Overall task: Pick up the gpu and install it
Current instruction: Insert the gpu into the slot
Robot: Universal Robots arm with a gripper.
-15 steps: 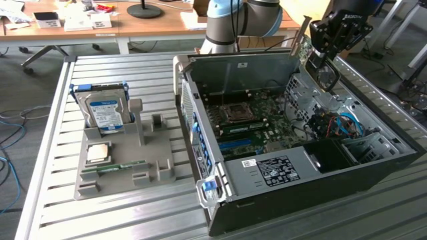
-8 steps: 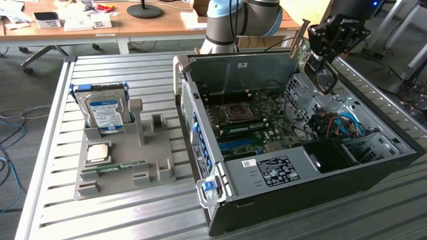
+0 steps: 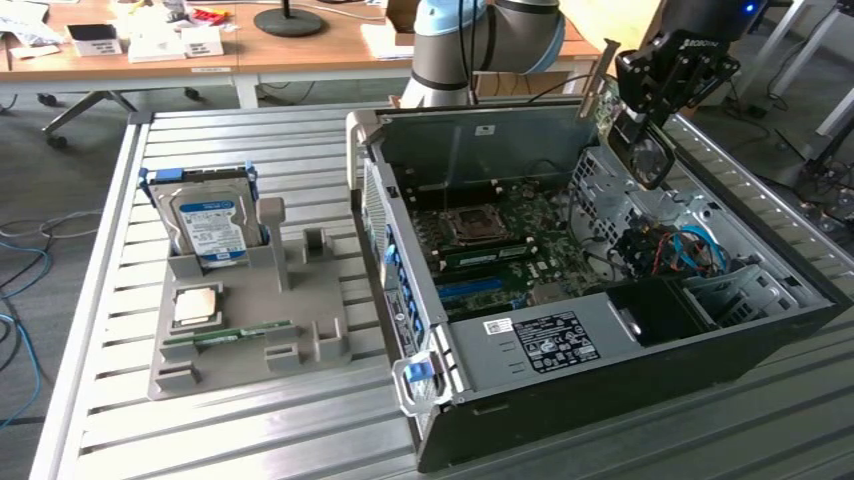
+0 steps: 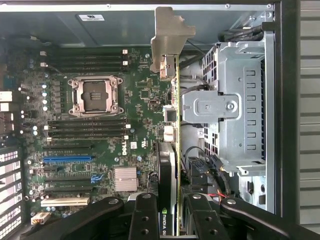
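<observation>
Gpu (image 4: 174, 130) is clamped edge-on in the tool (image 4: 172, 220), hanging over the open computer case (image 3: 601, 400) with its silver bracket (image 4: 170, 35) toward the rear wall (likely so its edge meets the motherboard (image 4: 100, 150)); the drive cage (image 4: 240, 100) crowds one side

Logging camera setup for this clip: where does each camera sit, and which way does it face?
Exterior view: off the arm, raised, looking down across the table at the open computer case; the arm and its fingers, holding the gpu, show.
Wrist view: on the wrist, looking down into the case at the motherboard; the fingers show, clamping the gpu.
Shared: gpu, fingers, motherboard.
</observation>
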